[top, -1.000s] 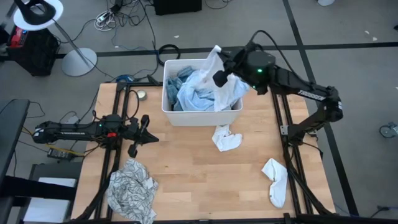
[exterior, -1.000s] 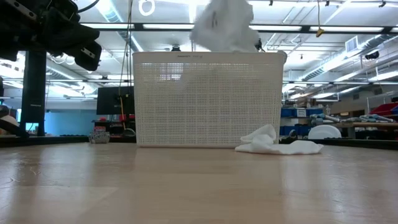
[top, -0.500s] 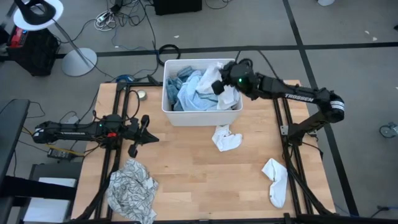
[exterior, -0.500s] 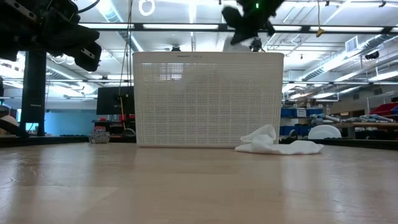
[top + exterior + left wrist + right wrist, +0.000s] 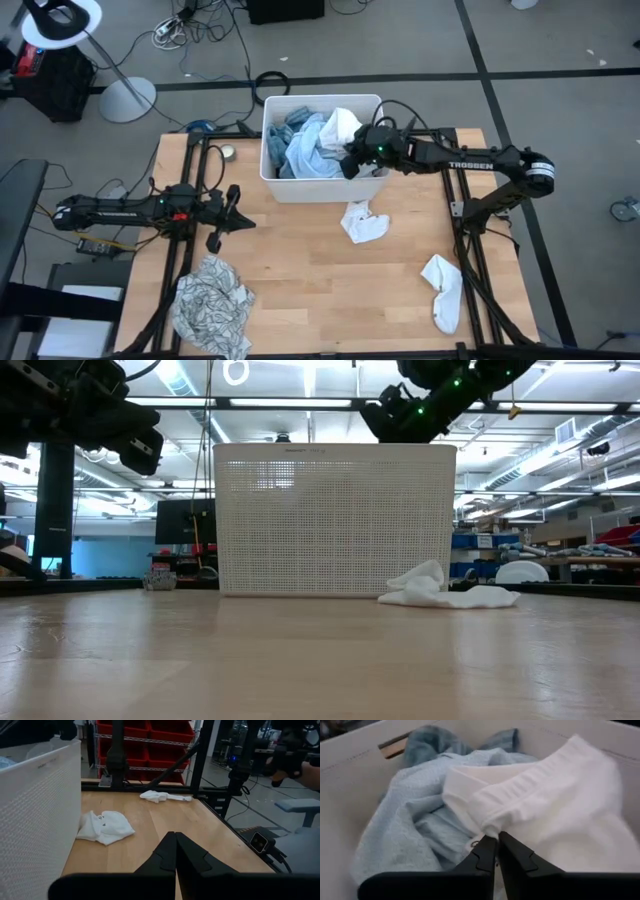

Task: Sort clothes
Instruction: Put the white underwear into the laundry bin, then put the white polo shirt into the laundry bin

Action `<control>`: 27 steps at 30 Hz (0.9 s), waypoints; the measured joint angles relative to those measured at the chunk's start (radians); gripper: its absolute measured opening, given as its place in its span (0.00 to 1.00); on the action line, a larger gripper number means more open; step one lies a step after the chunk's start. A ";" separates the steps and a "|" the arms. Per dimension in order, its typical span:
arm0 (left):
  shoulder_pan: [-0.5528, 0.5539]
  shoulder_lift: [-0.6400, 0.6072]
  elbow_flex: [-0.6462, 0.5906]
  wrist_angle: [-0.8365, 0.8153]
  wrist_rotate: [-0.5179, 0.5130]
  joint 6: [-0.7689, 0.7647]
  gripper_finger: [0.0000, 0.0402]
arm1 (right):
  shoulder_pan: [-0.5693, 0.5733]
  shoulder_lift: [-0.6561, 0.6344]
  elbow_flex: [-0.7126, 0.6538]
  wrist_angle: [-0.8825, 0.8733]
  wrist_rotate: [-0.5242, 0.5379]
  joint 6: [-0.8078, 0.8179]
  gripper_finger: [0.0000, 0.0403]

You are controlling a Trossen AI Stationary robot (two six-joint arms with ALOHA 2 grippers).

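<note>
**Right arm at the tub: white garment pinched**

Check the right gripper [image 5: 349, 163] first. It sits low inside the white tub [image 5: 275, 188], at the side nearest its own arm, fingers nearly together and pinching a fold of the white garment [image 5: 555, 820]. That garment lies on the light-blue shirt [image 5: 305, 155], with a teal piece [image 5: 432, 745] behind.

This looks like the place step. The next move calls for opening the fingers to let go of the white garment in the tub and backing away empty.

Two white socks [image 5: 362, 222] [image 5: 443, 291] lie on the table. The patterned top [image 5: 212, 303] rests near the left corner.

The left gripper [image 5: 228, 219], pressed together, waits above the table.
</note>
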 joint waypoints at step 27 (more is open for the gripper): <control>0.000 -0.001 0.000 0.193 -0.034 -0.135 0.01 | 0.107 -0.248 -0.001 -0.165 -0.015 0.040 0.39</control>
